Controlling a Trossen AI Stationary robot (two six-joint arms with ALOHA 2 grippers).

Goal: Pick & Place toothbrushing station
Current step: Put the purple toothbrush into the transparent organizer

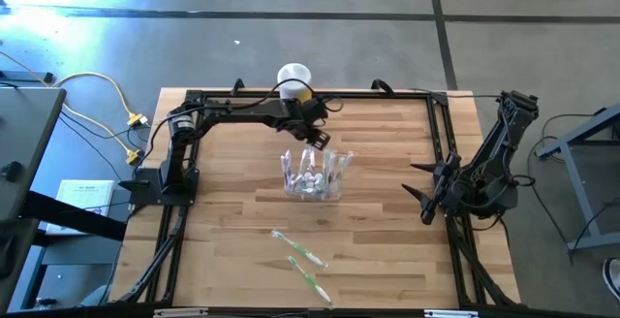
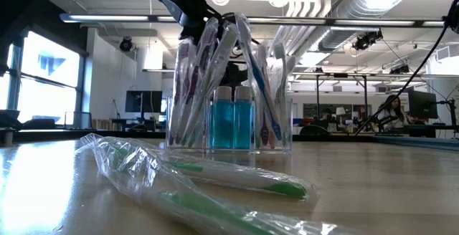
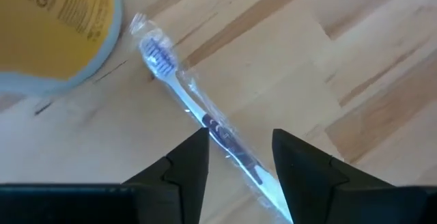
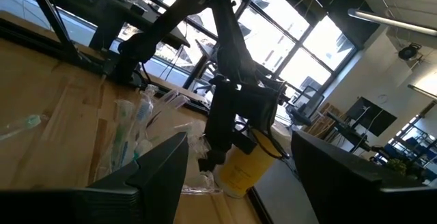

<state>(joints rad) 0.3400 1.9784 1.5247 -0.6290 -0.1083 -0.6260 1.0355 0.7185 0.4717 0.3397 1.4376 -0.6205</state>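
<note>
Near the middle of the desk (image 1: pixel 387 221) stands the toothbrushing station (image 1: pixel 314 175), a clear holder with wrapped brushes leaning in it and two blue bottles (image 2: pixel 233 125) at its centre. Over the bare desk just behind it hangs the left gripper (image 1: pixel 317 143), fingers spread apart with a wrapped purple toothbrush (image 3: pixel 198 111) lying between them, not yet grasped. To finish this step well, I would lower and close the fingers on the toothbrush without snagging the wrapper or tipping the light holder. Two green wrapped toothbrushes (image 1: pixel 300 260) lie on the near part of the desk, well apart from the station, probably next. One yellow canister (image 1: pixel 295 80) sits at the far edge. The right gripper (image 1: pixel 426 197) waits at the right side, fingers spread and empty.
</note>
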